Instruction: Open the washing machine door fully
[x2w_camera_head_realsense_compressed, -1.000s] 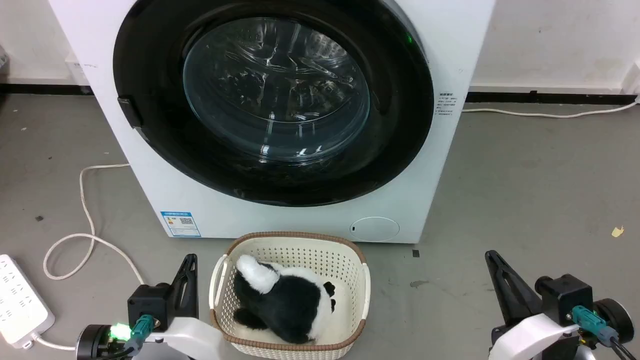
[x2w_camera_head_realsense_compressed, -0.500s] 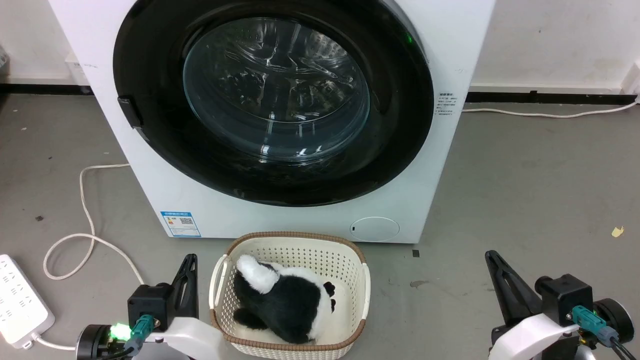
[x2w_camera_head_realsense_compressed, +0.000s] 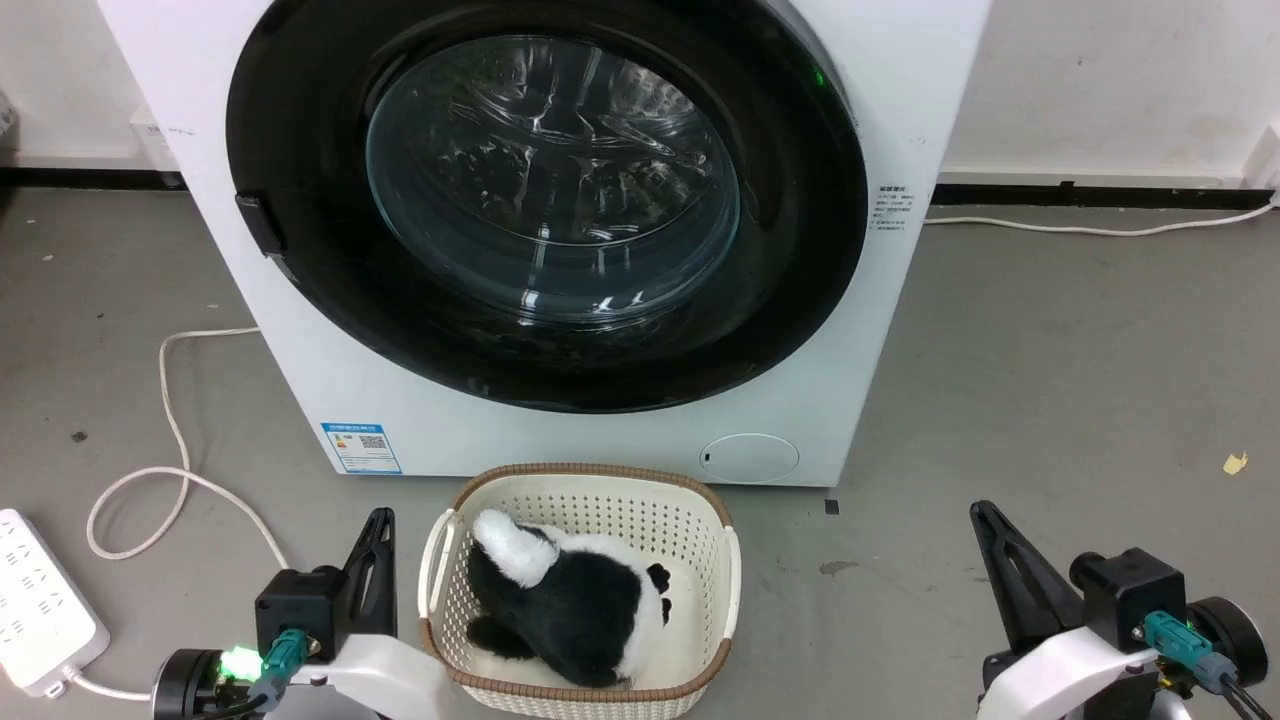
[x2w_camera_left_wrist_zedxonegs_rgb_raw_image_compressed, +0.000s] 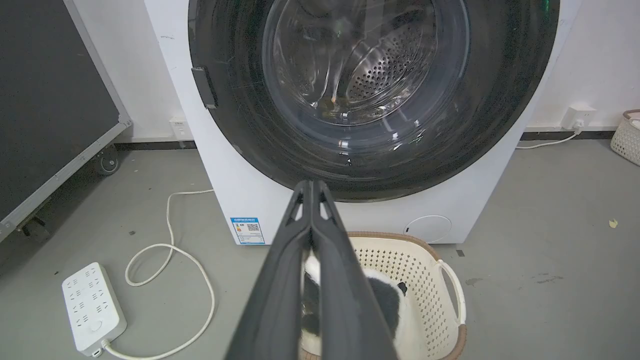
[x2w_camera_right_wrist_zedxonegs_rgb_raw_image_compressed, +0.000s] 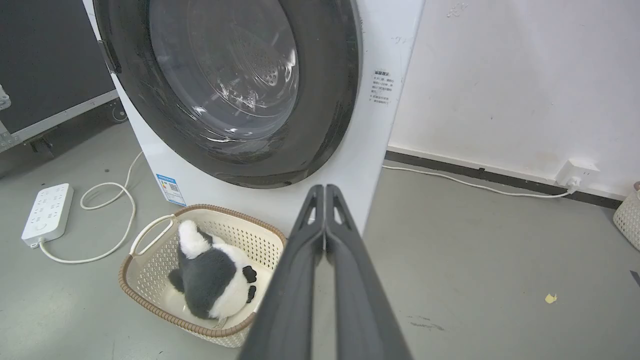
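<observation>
STATUS | large round glossy black washing machine door (x2w_camera_head_realsense_compressed: 800, 250), upper centre: closed, unchanged | left gripper (x2w_camera_left_wrist_zedxonegs_rgb_raw_image_compressed: 311, 186), right gripper (x2w_camera_right_wrist_zedxonegs_rgb_raw_image_compressed: 325, 189): fingers together | opening not started

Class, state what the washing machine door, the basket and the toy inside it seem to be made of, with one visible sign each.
Washing machine door: glossy black ring, probably plastic, around clear glass; both mirror sharply. Basket: cream plastic, moulded holes, brown woven-look rim. Toy: black-and-white plush, fuzzy pile.

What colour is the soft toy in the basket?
The soft toy is black and white; the right wrist view shows it best.
</observation>
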